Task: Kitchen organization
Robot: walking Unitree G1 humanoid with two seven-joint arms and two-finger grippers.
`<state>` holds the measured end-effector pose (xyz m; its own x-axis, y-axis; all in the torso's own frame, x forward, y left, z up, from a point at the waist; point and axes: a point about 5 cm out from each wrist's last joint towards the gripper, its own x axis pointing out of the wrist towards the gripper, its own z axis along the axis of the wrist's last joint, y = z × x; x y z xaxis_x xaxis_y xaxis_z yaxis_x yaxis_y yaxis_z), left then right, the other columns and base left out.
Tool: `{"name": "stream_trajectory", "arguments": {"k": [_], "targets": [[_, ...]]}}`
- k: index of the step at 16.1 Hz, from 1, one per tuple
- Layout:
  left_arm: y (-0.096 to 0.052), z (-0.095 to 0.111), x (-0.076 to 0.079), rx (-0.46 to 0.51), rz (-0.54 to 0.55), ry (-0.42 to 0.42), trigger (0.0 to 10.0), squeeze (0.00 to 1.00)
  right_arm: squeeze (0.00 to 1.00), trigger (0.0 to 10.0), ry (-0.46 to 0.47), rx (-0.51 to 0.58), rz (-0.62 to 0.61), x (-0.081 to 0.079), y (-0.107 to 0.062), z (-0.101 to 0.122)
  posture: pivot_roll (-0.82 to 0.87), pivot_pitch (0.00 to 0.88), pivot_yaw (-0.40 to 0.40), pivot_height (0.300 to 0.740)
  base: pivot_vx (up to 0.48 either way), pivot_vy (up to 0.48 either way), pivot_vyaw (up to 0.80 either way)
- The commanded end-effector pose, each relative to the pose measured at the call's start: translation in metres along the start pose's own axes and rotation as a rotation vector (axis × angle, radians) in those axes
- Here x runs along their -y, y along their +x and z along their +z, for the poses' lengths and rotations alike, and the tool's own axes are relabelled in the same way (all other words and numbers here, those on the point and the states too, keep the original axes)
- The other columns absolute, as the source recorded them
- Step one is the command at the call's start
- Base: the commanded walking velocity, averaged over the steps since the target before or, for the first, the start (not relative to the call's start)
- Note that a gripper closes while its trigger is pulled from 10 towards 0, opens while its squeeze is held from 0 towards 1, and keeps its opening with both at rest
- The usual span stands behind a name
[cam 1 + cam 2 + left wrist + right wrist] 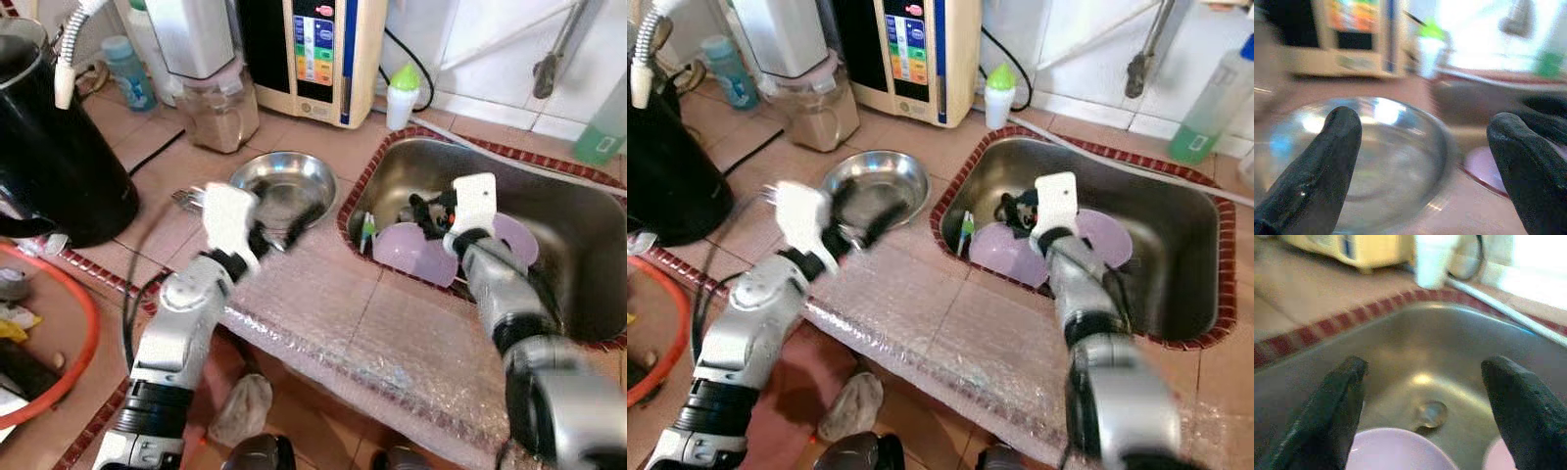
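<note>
Left eye view had my left tool (284,227) hanging over the near rim of the steel bowl (285,181), which sat on the tiled tabletop (323,142) just left of the sink (573,250). Through the left wrist view the two black fingers (1317,171) stood spread wide, nothing between them, and the bowl lay straight ahead and a little below, its near rim between the fingertips. I judged that this was the relation the next move hung on: the bowl was round, with no long axis to line up with, so I only needed to drop forward and down onto the rim.

Further right, my right tool (431,211) was down inside the sink, above the two lilac bowls (416,250) lying on its floor. In the right wrist view its fingers (1327,411) were also spread and empty, with one lilac bowl just under them and the drain (1431,413) beyond. The steel bowl was nearer my left arm, the lilac bowls nearer my right.
</note>
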<state>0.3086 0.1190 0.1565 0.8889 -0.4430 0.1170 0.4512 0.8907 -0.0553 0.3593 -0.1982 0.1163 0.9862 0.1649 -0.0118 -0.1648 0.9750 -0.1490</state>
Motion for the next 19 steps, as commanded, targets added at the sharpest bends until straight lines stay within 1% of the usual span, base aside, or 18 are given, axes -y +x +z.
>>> {"name": "stream_trajectory", "arguments": {"k": [1,3,4,5,6,7,8,9,11,12,14,16,17,19], "targets": [[-0.002,0.006,-0.01,0.031,0.084,0.025,10.0,1.0,1.0,10.0,-0.003,0.055,0.021,-0.004,-0.002,0.007,0.01,0.051,0.043,0.74,0.0,0.0,0.0],[-0.007,0.009,-0.029,0.064,0.264,0.046,10.0,1.0,1.0,10.0,0.016,0.114,0.045,-0.013,-0.016,0.007,-0.01,0.066,0.036,0.74,0.0,0.0,0.0],[-0.009,0.008,-0.037,0.062,0.354,0.047,10.0,1.0,1.0,10.0,0.003,0.144,0.078,-0.022,-0.025,0.009,-0.02,0.069,0.036,0.74,0.0,0.0,0.0],[-0.01,0.006,-0.041,0.056,0.394,0.057,10.0,1.0,1.0,10.0,-0.011,0.154,0.1,-0.026,-0.029,0.009,-0.03,0.072,0.037,0.74,0.0,0.0,0.0],[-0.009,0.002,-0.043,0.04,0.419,0.033,10.0,1.0,0.0,10.0,-0.018,0.147,0.124,-0.031,-0.034,0.008,-0.04,0.072,0.036,0.74,0.0,0.0,0.0],[-0.007,-0.002,-0.043,0.022,0.437,-0.011,10.0,0.72,0.0,10.0,-0.009,0.146,0.172,-0.04,-0.041,0.008,-0.04,0.074,0.035,0.74,0.0,0.0,0.0],[-0.005,-0.004,-0.043,0.017,0.453,-0.037,10.0,0.42,0.0,10.0,-0.013,0.161,0.231,-0.05,-0.049,0.012,-0.05,0.077,0.036,0.74,0.0,0.0,0.0],[-0.003,-0.005,-0.044,0.016,0.484,-0.05,10.0,0.0,0.0,10.0,-0.017,0.164,0.285,-0.058,-0.06,0.015,-0.05,0.077,0.035,0.74,0.0,0.0,0.0],[-0.002,-0.005,-0.052,0.022,0.561,-0.051,10.0,0.0,0.0,10.0,-0.017,0.146,0.355,-0.069,-0.082,0.017,-0.07,0.087,0.033,0.74,0.0,0.0,0.0],[-0.002,-0.005,-0.055,0.019,0.581,-0.05,10.0,0.0,0.0,10.0,-0.011,0.138,0.357,-0.07,-0.086,0.016,-0.08,0.093,0.034,0.74,0.0,0.0,0.0],[-0.002,-0.004,-0.065,0.017,0.631,-0.043,10.0,0.0,0.0,10.0,0.003,0.126,0.352,-0.073,-0.092,0.017,-0.08,0.103,0.041,0.74,0.0,0.0,0.0],[-0.001,-0.001,-0.068,0.016,0.646,-0.023,10.0,0.0,0.0,10.0,0.008,0.118,0.347,-0.074,-0.092,0.019,-0.09,0.111,0.046,0.74,0.0,0.0,0.0],[-0.003,-0.005,-0.074,-0.014,0.699,-0.032,10.0,0.0,0.0,10.0,0.017,0.118,0.344,-0.075,-0.092,0.022,-0.09,0.113,0.052,0.74,0.0,0.0,0.0],[-0.003,-0.011,-0.079,-0.054,0.73,-0.079,10.0,0.0,0.0,10.0,0.027,0.116,0.342,-0.077,-0.093,0.025,-0.09,0.118,0.056,0.74,0.0,0.0,0.0]]}}
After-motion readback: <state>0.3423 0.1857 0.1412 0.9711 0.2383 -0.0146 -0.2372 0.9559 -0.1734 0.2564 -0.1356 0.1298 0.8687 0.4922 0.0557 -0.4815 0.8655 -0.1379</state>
